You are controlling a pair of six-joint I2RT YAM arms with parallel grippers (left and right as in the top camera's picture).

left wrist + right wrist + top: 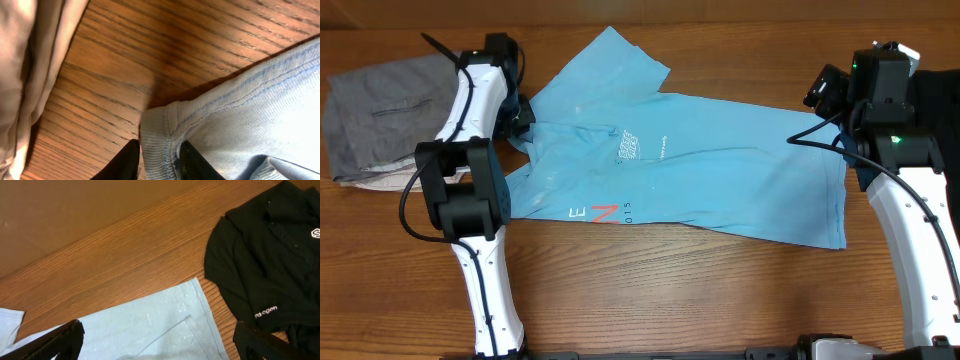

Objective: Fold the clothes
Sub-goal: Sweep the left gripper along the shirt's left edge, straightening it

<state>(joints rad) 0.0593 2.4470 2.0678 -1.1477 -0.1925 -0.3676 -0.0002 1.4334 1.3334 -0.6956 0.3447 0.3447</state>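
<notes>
Light blue cotton, a short-sleeved T-shirt (720,170), lies spread across the middle of the wooden table (720,290), neck end toward the left edge, hem toward the right; one sleeve points at the far edge; small white print sits near the middle, and coral-and-white letters run along the side nearest the front edge; shallow creases cross the cloth. The left gripper (159,145) is narrowed onto the shirt's ribbed edge, a fold of it between the black fingers (125,162); the right gripper (157,327) hangs over the hem corner with its jaws spread wide, holding nothing. A grey garment (380,115) lies by the left edge; a black garment (270,255) lies just beyond the hem.
</notes>
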